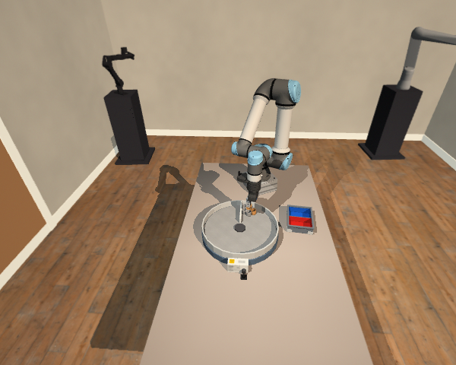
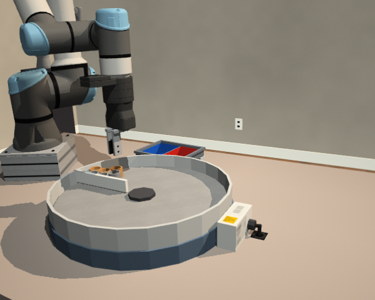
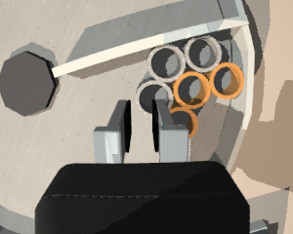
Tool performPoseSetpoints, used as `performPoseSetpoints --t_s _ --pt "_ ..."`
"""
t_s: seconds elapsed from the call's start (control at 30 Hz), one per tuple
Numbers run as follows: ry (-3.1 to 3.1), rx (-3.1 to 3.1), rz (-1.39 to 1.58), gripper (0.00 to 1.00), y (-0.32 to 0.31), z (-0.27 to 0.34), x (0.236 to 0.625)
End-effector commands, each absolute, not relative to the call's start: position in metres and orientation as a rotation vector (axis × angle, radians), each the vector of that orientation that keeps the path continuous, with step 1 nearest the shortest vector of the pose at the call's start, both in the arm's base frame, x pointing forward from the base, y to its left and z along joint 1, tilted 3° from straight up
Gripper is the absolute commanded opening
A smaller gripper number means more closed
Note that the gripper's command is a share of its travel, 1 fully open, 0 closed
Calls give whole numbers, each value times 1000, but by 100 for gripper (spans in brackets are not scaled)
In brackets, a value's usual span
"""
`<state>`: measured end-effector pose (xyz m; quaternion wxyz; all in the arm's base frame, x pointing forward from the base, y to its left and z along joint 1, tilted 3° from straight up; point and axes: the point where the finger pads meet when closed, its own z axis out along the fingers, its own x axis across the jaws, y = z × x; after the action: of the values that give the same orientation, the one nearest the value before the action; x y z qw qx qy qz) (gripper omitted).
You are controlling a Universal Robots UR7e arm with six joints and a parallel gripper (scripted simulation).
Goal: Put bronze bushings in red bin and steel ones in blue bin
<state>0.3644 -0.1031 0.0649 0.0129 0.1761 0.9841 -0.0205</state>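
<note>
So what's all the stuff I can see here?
turntable: one, grey with blue base
divider: one, whitish, on the turntable
bronze bushings: three, orange, bunched by the divider
steel bushings: three, grey, same bunch
hub: one, dark, turntable's middle
bins: two, blue and red, beside the turntable
control box: one, white, at the rim
display arms: two, black and grey, on black stands
robot arm: one, white, grey and blue
gripper: one, dark, above the turntable

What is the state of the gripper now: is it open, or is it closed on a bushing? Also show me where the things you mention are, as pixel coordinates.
Open: the gripper (image 1: 248, 202) (image 2: 114, 154) (image 3: 142, 116) has a gap between its fingers, with no bushing held in it.
</note>
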Motion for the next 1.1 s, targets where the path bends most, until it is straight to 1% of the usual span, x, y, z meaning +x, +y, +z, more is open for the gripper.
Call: performPoseSetpoints --t_s 0.0,0.87,1.07 --pt "3065 548 -65 40 -103 65 365" --pt "3064 548 -65 40 -106 20 366" --pt "3064 548 -65 40 -106 20 366"
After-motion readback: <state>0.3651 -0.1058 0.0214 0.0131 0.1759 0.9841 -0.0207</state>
